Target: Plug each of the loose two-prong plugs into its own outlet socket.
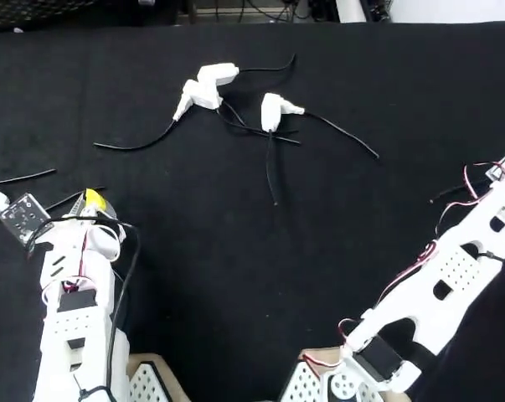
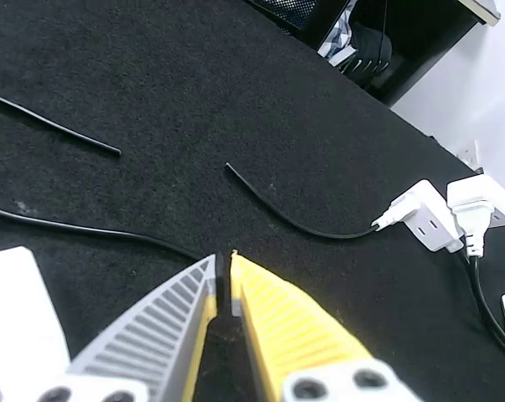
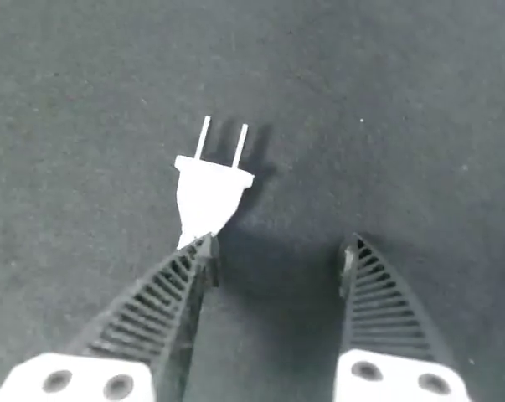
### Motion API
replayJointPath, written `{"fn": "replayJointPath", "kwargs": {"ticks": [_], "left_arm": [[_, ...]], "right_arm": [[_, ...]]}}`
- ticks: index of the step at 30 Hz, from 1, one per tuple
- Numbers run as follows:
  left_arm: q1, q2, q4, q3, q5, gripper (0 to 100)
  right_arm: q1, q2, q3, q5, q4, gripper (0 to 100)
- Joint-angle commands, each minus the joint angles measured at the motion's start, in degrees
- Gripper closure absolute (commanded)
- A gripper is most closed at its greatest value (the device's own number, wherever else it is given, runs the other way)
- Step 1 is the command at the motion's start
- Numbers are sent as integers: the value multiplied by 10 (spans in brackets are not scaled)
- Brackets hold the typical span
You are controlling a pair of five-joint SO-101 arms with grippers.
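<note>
A loose white two-prong plug (image 3: 210, 188) lies flat on the black mat, prongs pointing away from my right gripper (image 3: 277, 251). That gripper is open; the plug's tail touches the tip of one finger (image 3: 189, 276) and sits outside the gap. My left gripper (image 2: 223, 268) is shut low over the mat at the near left (image 1: 93, 201). A thin black cable (image 2: 85, 230) runs up to its tips, and I cannot tell whether it is pinched. Far across the mat lie two touching white socket pieces (image 1: 206, 84) and a third white piece (image 1: 273, 109), each with black cords.
A white block (image 2: 9, 310) lies close beside the left gripper. Loose black cords (image 1: 135, 144) trail over the mat. The right arm (image 1: 453, 268) stretches toward the right edge. The mat's middle (image 1: 260, 268) is bare.
</note>
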Motion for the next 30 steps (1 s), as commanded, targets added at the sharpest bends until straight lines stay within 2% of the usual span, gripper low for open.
{"fn": "replayJointPath", "kwargs": {"ticks": [1,11,18,22,30], "left_arm": [[1,-10,-8,-7,-2,952],[2,-10,-8,-7,-2,952],[2,-10,-8,-7,-3,952],[2,-10,-8,-7,-3,952],[2,-10,-8,-7,-3,952]], "right_arm": [[-28,-3,-18,-6,1,790],[-53,-72,-20,-38,41,790],[-77,-60,-20,-44,-26,790],[-71,-50,-15,-97,-44,790],[-51,10,-5,-102,-92,790]]}}
